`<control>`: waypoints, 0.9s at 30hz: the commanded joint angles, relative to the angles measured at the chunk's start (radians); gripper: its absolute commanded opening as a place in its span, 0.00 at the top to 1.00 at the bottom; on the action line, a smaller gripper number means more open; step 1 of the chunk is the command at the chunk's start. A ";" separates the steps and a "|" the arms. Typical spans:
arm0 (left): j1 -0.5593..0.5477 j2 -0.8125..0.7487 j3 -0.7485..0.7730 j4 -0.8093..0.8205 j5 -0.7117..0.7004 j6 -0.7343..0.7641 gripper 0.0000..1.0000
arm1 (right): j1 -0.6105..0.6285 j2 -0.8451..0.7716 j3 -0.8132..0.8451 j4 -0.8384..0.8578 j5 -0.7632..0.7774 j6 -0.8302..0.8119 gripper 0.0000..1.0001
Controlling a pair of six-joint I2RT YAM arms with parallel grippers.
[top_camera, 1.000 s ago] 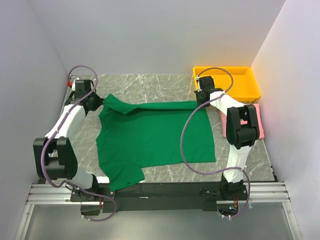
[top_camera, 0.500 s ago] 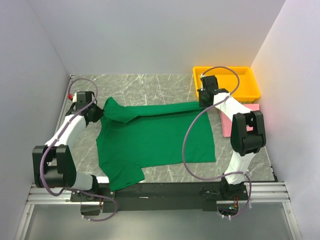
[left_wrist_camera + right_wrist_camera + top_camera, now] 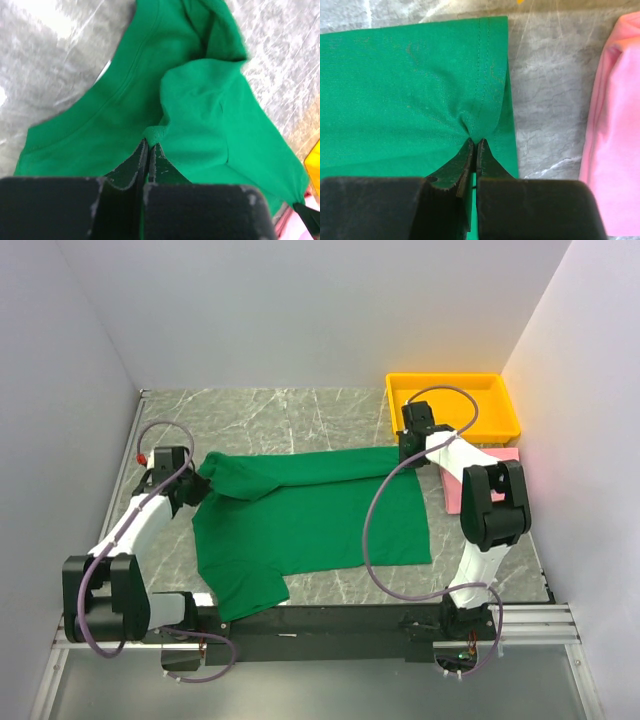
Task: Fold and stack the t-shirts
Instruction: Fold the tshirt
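Note:
The dark green t-shirt (image 3: 300, 515) lies spread on the marble table, its far edge lifted into a fold that runs between both grippers. At the shirt's far left my left gripper (image 3: 197, 483) is shut on the cloth; its wrist view shows green fabric (image 3: 200, 115) pinched at the tips (image 3: 149, 144). My right gripper (image 3: 402, 455) is shut on the hem at the far right corner, and the stitched hem (image 3: 485, 75) puckers at its tips (image 3: 476, 141). The pink t-shirt (image 3: 505, 480) lies folded at the right, partly behind the right arm; it also shows as the pink t-shirt (image 3: 617, 135).
A yellow tray (image 3: 495, 420) stands at the back right, just beyond the right gripper. White walls close in the table on the left, back and right. Bare marble (image 3: 270, 415) lies behind the shirt. The right arm's cable loops over the shirt's right side.
Both grippers have drawn the shirt's far edge toward the near side, so the fold has come forward. The left gripper moved nearer and slightly right; the right arm shifted a little to the right.

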State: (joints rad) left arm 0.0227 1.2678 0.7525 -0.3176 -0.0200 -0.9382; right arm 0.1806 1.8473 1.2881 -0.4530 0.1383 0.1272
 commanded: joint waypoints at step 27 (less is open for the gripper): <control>-0.006 -0.186 -0.168 0.005 0.043 -0.105 0.73 | -0.012 0.014 0.022 -0.036 0.064 0.072 0.65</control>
State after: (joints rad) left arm 0.0200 1.1534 0.5812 -0.2928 0.0814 -1.0412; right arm 0.1802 1.9152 1.2884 -0.4690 0.1574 0.1772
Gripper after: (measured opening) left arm 0.233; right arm 0.319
